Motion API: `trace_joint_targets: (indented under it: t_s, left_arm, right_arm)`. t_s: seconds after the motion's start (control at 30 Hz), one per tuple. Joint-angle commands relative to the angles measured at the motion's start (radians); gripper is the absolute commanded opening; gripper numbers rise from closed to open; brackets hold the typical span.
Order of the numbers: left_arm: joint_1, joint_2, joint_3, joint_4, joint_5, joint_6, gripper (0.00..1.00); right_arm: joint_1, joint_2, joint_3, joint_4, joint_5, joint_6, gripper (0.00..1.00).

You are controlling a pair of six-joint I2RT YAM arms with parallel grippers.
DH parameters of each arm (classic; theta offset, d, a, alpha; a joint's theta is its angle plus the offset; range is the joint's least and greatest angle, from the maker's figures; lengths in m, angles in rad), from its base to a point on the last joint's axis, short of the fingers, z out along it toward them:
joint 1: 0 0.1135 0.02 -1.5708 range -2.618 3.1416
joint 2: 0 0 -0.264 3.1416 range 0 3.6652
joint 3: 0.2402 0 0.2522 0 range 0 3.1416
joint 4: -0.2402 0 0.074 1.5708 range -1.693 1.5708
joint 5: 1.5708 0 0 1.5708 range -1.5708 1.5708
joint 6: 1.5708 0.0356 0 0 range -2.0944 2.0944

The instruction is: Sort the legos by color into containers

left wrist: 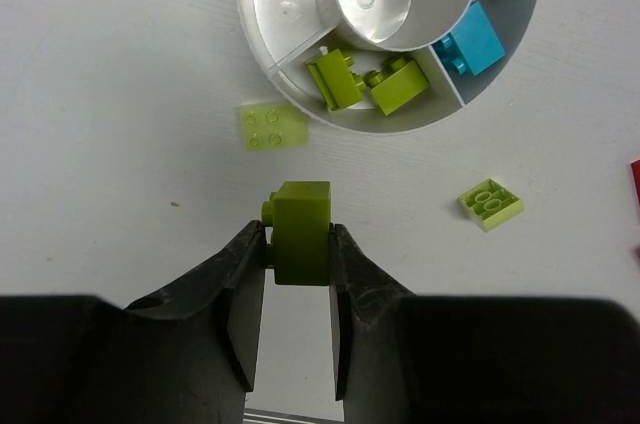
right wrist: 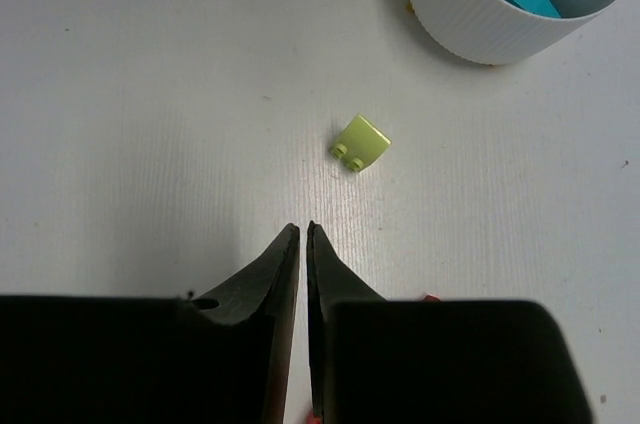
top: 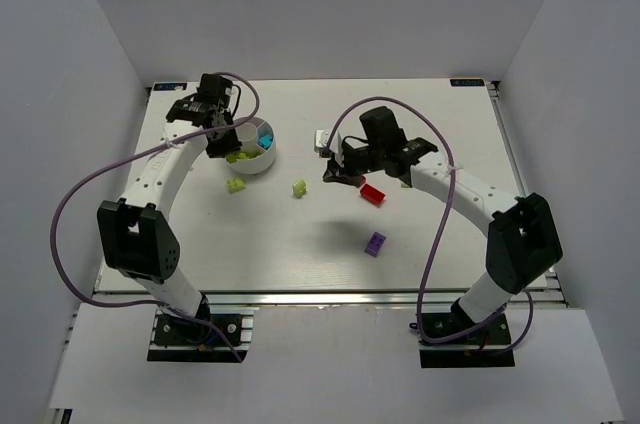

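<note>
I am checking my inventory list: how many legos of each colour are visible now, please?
Lime-green legos: 6, one of them in the left gripper
Cyan legos: 2
Red legos: 2
Purple lego: 1
Total: 11

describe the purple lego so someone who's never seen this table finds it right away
Start at the round white dish at the far left of the table, then go right and toward the near edge, past the red bricks. The purple brick lies alone there on bare table. It is the only purple piece and the one closest to that edge.
</note>
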Motion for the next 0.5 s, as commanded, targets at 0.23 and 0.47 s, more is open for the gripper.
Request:
trace_joint_targets:
  t_s: [0.23, 0.47]
  left_arm:
    - [0.006, -0.075, -0.032, 0.018, -0.078, 0.024, 0.0]
    - [0.015, -0.095, -0.061, 0.06, -0.052, 0.037, 0.0]
  right_arm:
    - [-0.005, 0.032, 0.094, -0.033, -0.02, -0.049, 0.17]
    - [-0.005, 0.124, 0.236, -0.139, -0.033, -0.063, 0.18]
